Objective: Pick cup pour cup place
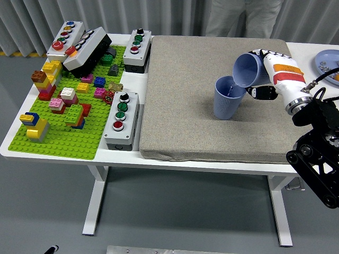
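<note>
A blue cup (227, 100) stands upright on the grey mat (175, 106), right of its middle. My right hand (266, 74) is shut on a second blue cup (246, 71). It holds that cup tipped on its side, mouth down-left, with its rim just above the standing cup's right rim. The white forearm with an orange band runs back to the black arm at the right edge. My left arm is out of view.
A green brick baseplate (58, 143) with several coloured bricks lies at the left. Button boxes (121, 119) stand beside the mat's left edge. A blue-grey plate (324, 57) sits at the far right. A person (241, 16) stands behind the table.
</note>
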{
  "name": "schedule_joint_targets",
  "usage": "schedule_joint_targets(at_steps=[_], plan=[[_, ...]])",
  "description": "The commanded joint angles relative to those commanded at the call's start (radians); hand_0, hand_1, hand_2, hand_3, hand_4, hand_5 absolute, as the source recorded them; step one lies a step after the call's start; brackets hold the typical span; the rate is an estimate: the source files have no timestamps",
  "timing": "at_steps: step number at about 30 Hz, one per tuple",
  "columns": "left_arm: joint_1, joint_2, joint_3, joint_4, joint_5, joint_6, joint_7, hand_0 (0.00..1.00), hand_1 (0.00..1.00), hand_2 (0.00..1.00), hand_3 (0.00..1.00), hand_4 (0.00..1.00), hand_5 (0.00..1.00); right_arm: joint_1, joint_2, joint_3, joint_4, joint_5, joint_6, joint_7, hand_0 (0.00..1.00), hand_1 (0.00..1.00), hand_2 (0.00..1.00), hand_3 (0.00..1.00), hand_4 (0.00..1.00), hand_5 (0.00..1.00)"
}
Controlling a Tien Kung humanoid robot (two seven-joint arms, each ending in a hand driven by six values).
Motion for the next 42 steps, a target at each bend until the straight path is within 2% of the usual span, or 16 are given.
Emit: schedule_joint_targets(at_steps=[42], plan=[[0.002, 0.001, 0.004, 0.000, 0.000, -0.001, 0.002, 0.825, 0.787, 0.858, 0.776, 0.602, 0.998, 0.014, -0.014, -0.024, 0.001, -0.054, -0.021, -0.007, 0.835, 0.688, 0.584, 0.625, 0.641, 0.125]])
